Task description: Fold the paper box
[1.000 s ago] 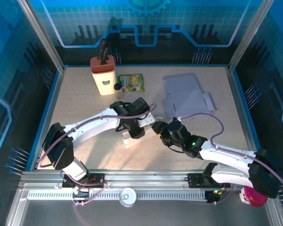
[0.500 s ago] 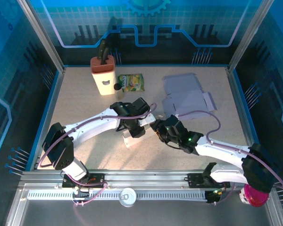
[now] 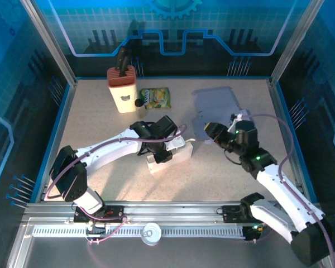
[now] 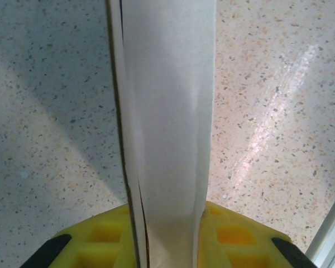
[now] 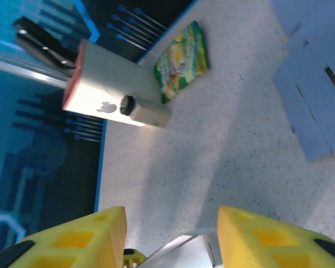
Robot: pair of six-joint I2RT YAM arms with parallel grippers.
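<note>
Left wrist view reveals left jaws pinching paper box (image 4: 167, 139); right jaws spread.

No text, number or brand I can read anywhere. The snack packet (image 3: 154, 97) has green-yellow print, but it's too small and blurred to make out, even from my right wrist. The knife block (image 3: 123, 92) carries a small dark mark on its pale face, a shape rather than letters. The back panel (image 3: 176, 6) shows a gear graphic and line pattern with no wording. The paper box (image 4: 167, 139) surface at my left wrist is plain white.
</note>
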